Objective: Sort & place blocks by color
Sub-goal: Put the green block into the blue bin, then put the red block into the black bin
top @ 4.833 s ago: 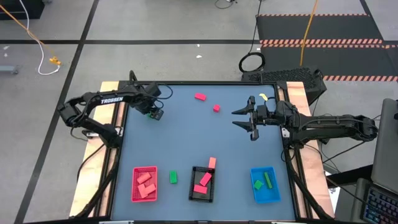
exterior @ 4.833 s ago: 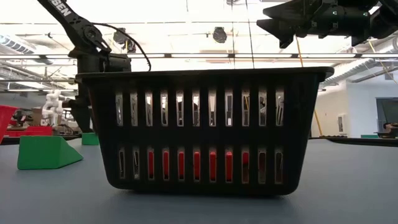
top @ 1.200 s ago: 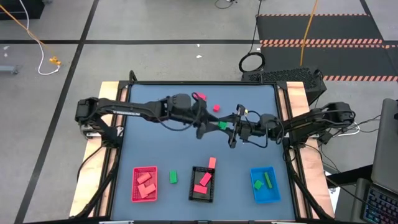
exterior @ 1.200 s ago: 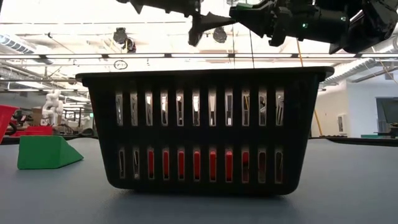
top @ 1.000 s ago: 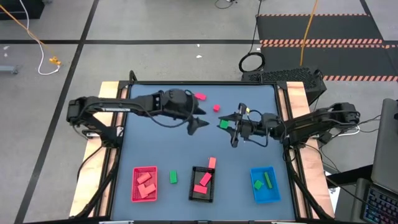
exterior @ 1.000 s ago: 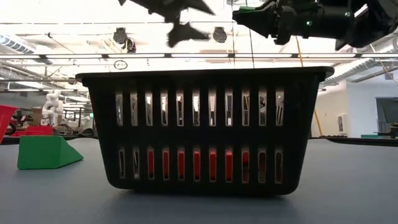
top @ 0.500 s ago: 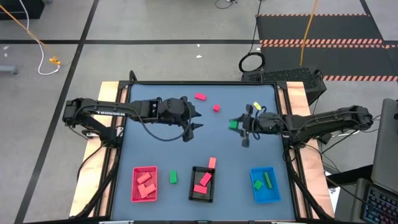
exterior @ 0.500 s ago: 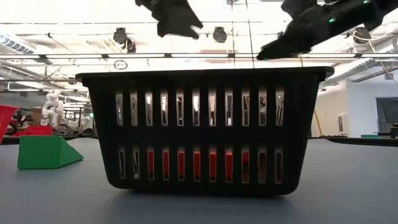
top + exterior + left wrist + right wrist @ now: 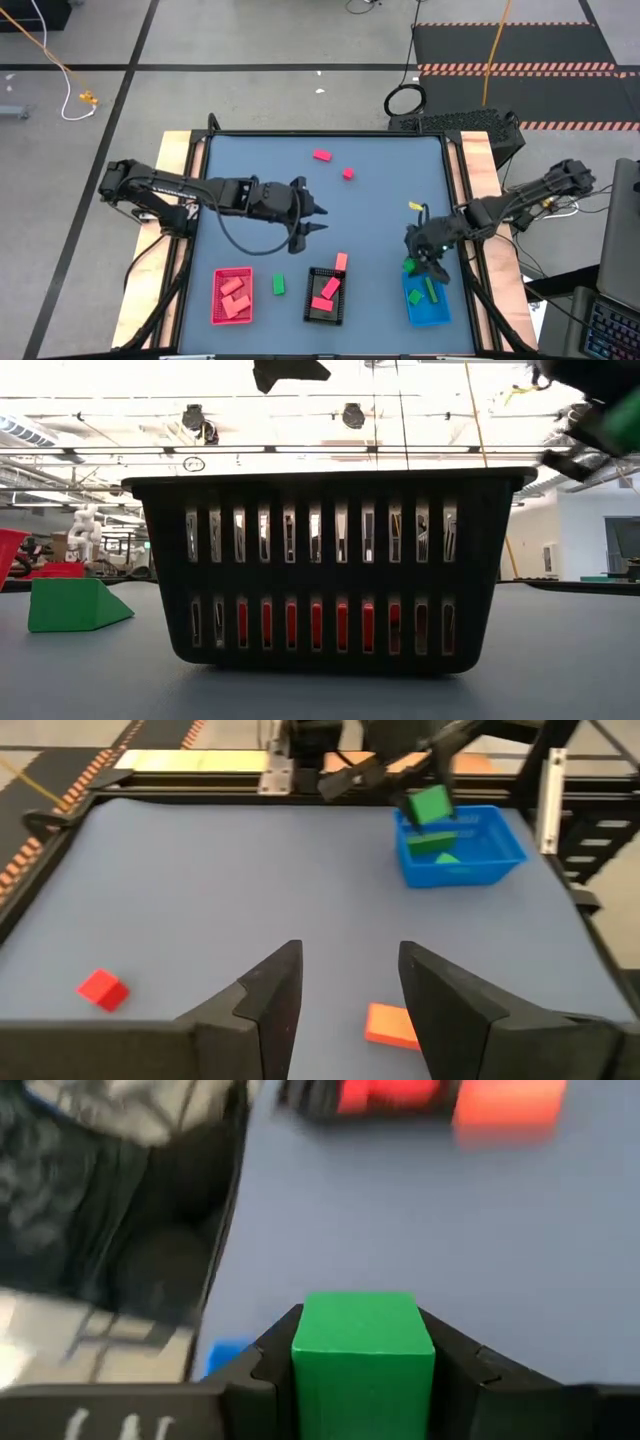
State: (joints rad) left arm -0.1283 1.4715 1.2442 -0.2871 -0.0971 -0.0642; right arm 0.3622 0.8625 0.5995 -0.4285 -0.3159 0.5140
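Now the right end effector (image 9: 418, 262) pinches one green block (image 9: 362, 1342) (left end effector (image 9: 345, 995) spread).

Even, bright light falls from above on the desk (image 9: 250, 160) in the high view, and shadows under the arms are faint and soft. In the low view the ceiling lamps (image 9: 352, 415) glare white behind the black basket (image 9: 325, 565), whose near wall stays dark against them. The right wrist view is smeared: the red blocks (image 9: 395, 1094) and orange block (image 9: 510, 1104) are blurred, while the green block (image 9: 362, 1348) looks sharper. The left wrist view is slightly soft.
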